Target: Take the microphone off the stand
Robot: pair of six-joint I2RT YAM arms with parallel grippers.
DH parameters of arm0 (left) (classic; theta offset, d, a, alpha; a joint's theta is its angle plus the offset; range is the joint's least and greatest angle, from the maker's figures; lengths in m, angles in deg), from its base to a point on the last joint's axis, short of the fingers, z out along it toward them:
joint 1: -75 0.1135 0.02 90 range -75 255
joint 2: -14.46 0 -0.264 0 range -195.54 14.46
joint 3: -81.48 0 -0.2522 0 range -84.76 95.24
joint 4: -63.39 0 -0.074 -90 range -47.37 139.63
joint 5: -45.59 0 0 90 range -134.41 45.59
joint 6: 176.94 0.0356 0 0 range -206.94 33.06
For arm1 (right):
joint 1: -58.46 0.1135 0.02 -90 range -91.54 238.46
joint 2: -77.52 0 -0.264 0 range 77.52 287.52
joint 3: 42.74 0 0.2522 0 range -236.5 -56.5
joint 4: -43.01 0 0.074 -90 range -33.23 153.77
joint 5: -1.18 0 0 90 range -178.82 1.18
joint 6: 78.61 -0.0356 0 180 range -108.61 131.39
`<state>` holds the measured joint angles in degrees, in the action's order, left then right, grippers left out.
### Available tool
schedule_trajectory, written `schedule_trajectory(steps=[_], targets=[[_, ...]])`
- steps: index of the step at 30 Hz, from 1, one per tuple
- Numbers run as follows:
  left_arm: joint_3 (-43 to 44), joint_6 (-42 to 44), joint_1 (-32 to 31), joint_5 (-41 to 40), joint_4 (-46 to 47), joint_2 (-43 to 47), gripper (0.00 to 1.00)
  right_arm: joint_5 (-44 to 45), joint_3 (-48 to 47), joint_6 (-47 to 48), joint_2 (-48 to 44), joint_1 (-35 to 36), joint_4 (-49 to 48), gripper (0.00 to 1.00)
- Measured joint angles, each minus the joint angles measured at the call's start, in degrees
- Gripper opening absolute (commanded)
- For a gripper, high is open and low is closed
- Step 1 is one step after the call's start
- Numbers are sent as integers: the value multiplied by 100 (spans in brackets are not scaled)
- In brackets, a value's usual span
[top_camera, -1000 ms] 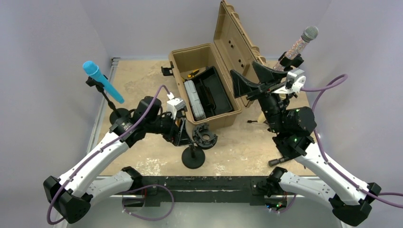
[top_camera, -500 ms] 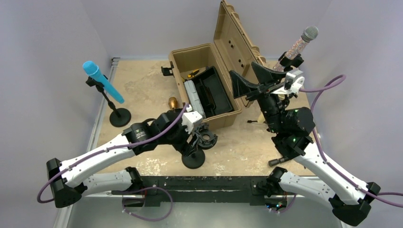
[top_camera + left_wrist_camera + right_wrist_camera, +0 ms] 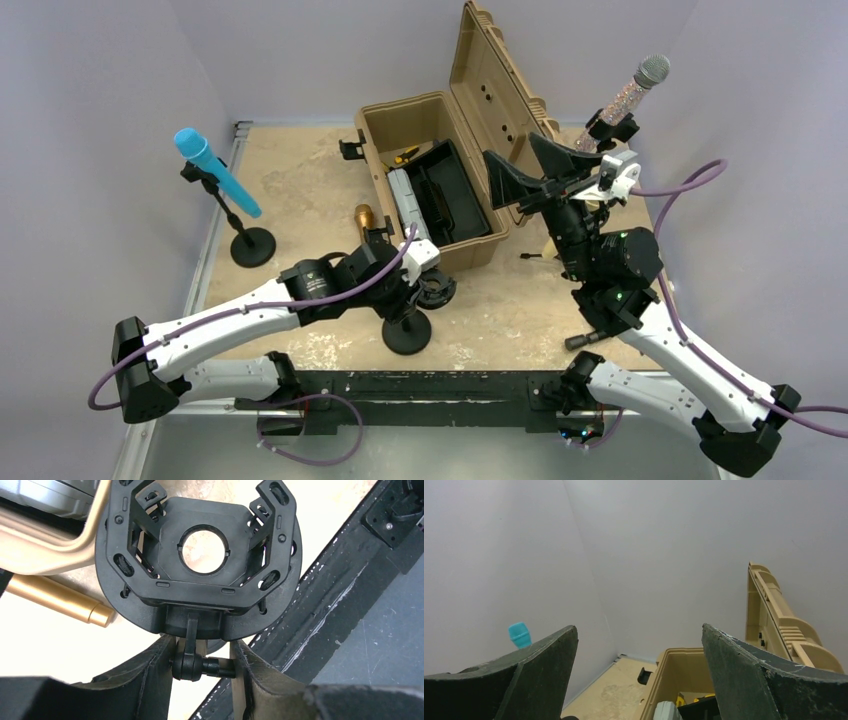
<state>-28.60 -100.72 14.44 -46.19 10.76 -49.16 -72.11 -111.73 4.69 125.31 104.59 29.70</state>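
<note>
An empty black shock-mount clip [image 3: 436,290] tops the short centre stand with a round base [image 3: 407,333]. My left gripper [image 3: 405,303] is shut on the stand's pivot joint [image 3: 192,664] just under the clip [image 3: 205,555]. A gold microphone [image 3: 364,216] lies on the table beside the toolbox, also in the left wrist view [image 3: 60,599]. A blue microphone [image 3: 215,170] sits in a stand at the far left, with its head in the right wrist view [image 3: 519,634]. A glittery silver microphone [image 3: 630,92] sits in a stand at the back right. My right gripper [image 3: 527,160] is open and empty in the air [image 3: 638,627].
An open tan toolbox [image 3: 470,250] with its lid up stands at the back centre, with tools and a black tray inside; its rim [image 3: 674,655] lies below my right gripper. A black rail [image 3: 430,385] runs along the table's near edge. Grey walls close in on both sides.
My left arm has come down a little at the centre stand, and its gripper now clamps the joint under the clip. The gold microphone, hidden behind the arm before, now shows. The right arm is still.
</note>
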Motion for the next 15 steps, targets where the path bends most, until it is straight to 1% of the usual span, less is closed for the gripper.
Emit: schedule_trajectory(steps=[6, 10, 13, 14, 15], targets=[[0, -20, -37, -197, 28, 11, 15, 2, 33, -17, -26, 0, -2, 92], [0, -57, -79, -323, 33, 9, 7, 2, 48, -20, -26, 0, -7, 92], [2, -61, -109, -402, 68, -11, 6, 2, 61, -22, -24, 0, -22, 92], [28, -61, -111, -409, 68, -39, 7, 0, 61, -22, -24, 0, -26, 92], [61, -59, -111, -413, 74, -79, 10, 0, 61, -22, -24, 0, -28, 92]])
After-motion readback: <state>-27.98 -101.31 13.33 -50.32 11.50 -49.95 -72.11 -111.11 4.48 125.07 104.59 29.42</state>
